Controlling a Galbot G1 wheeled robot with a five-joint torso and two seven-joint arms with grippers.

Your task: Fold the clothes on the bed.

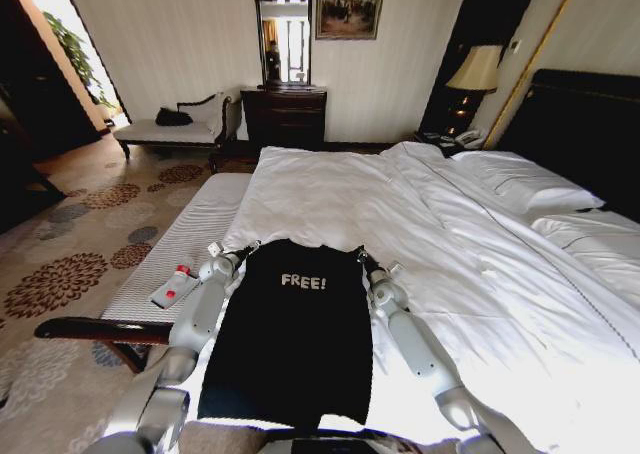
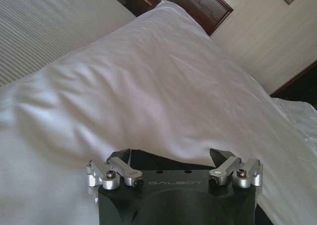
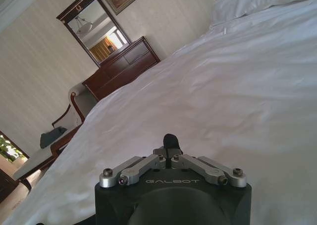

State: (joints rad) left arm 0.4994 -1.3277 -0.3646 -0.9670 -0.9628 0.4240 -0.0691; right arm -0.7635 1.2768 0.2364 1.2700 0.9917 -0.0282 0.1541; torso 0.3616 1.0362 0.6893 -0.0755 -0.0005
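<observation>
A black T-shirt (image 1: 295, 344) with white "FREE!" lettering lies flat on the white bed (image 1: 400, 224), its collar end away from me and its hem at the near edge. My left gripper (image 1: 243, 247) is at the shirt's far left shoulder corner. In the left wrist view this gripper (image 2: 168, 156) is open, its fingers spread wide over a dark edge of fabric (image 2: 163, 161). My right gripper (image 1: 360, 255) is at the far right shoulder corner. In the right wrist view the right gripper (image 3: 171, 139) has its fingertips pressed together over white sheet (image 3: 237, 86).
A pale striped bench (image 1: 190, 239) runs along the bed's left side, with a small white bottle (image 1: 176, 285) with a red band on it. Pillows (image 1: 530, 184) and a dark headboard (image 1: 590, 114) are at the right. A dresser (image 1: 285, 114), chaise (image 1: 170, 129) and lamp (image 1: 478, 69) stand by the far wall.
</observation>
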